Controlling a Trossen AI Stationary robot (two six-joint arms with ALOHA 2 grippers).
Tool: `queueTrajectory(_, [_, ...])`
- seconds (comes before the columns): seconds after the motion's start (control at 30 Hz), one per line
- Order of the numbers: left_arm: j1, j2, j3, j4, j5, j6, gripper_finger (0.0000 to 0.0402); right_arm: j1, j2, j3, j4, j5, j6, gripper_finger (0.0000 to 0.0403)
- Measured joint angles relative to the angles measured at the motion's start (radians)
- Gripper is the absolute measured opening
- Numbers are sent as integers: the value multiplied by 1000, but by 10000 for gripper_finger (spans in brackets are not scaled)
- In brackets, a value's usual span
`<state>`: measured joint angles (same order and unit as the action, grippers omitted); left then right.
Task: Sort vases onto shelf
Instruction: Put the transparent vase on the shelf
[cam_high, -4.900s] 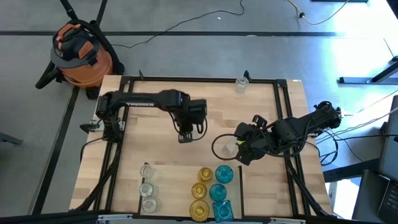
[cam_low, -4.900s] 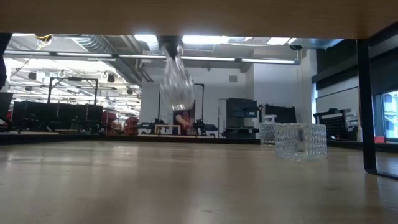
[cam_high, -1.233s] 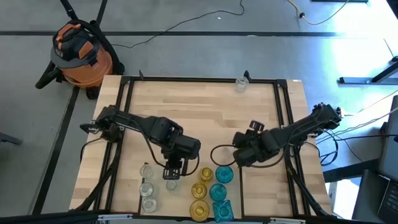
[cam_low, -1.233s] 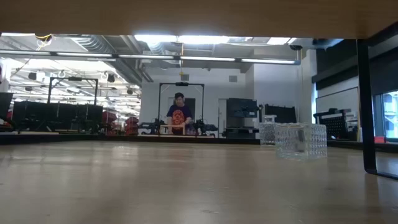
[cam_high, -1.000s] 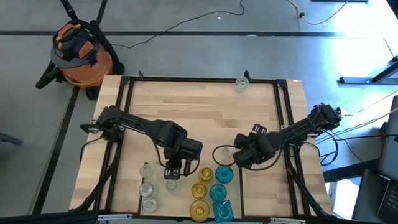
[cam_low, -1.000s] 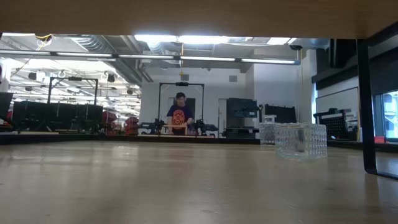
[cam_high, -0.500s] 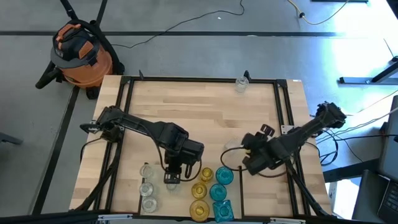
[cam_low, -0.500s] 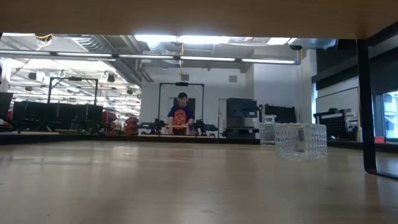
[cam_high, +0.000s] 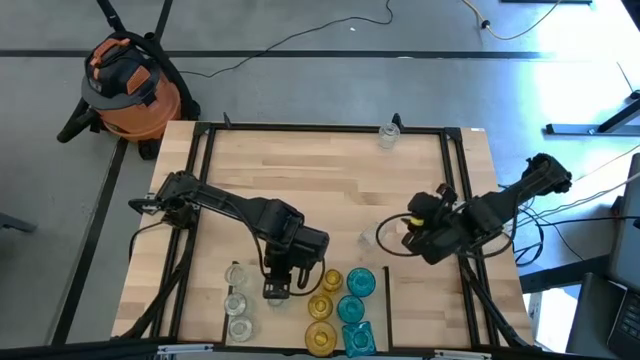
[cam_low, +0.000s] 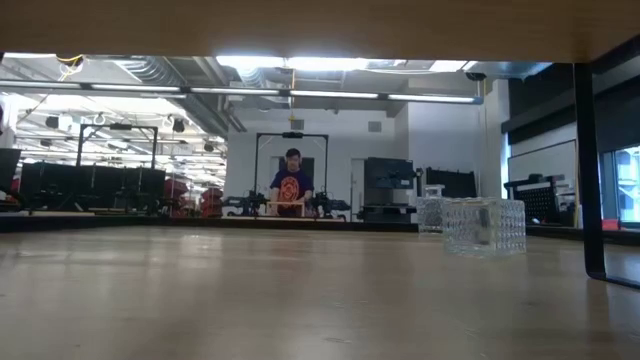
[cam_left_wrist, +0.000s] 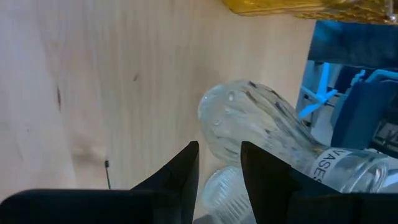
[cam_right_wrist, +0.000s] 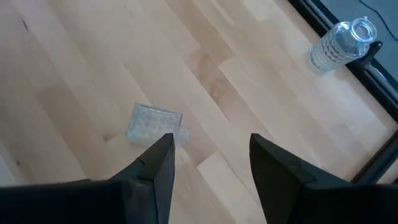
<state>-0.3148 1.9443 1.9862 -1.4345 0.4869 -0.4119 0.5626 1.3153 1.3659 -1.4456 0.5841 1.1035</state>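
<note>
Left gripper (cam_high: 277, 289) grasps a clear vase (cam_left_wrist: 249, 124) over the shelf (cam_high: 290, 310); lower it upright, then release. Right gripper (cam_right_wrist: 208, 155) hangs open.

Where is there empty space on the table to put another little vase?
Bare wood spans the table's middle, from the clear vase at the far edge to both arms. The near edge is crowded with amber vases and teal vases.

- From above, my left gripper (cam_high: 277, 288) covers whatever it holds.
- The clear vase (cam_left_wrist: 261, 134) runs off the left wrist picture's edge.
- The person (cam_low: 291, 184) in the far room is too small to read.
</note>
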Motion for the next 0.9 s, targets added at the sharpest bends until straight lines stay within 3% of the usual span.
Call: queueTrajectory(0.9, [-45,1,0,70,71,-53,112,0,-22,0,42,-17,55,167])
